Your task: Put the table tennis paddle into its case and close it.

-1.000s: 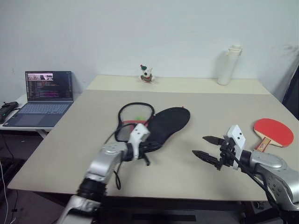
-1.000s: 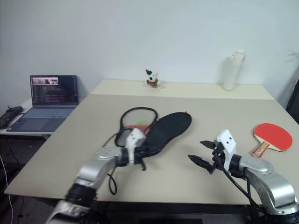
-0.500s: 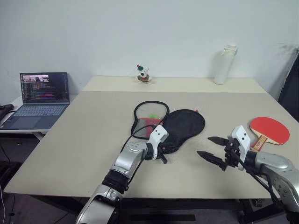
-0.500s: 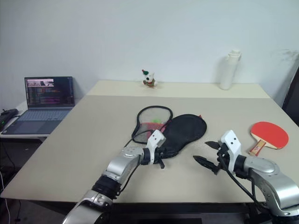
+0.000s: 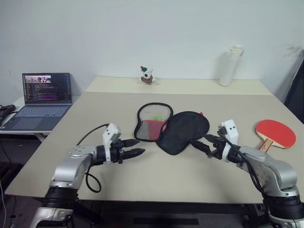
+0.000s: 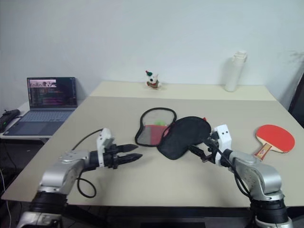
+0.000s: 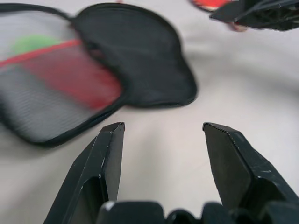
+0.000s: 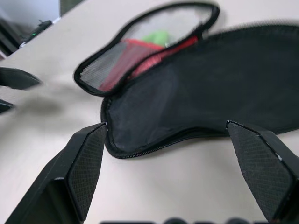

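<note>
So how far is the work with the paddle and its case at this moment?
Done: the case lies unzipped and spread open on the table. In hand: the right gripper is open at the edge of the case's black half; the left gripper is open and apart from it, holding nothing. Left: the table tennis paddle lies untouched near the table's right edge; it must be picked up, put in, and the case zipped.

The case (image 5: 183, 131) is matt black cloth with a mesh half; the paddle (image 5: 275, 133) is red rubber on wood; the worktop (image 5: 95, 118) is smooth and matt.
</note>
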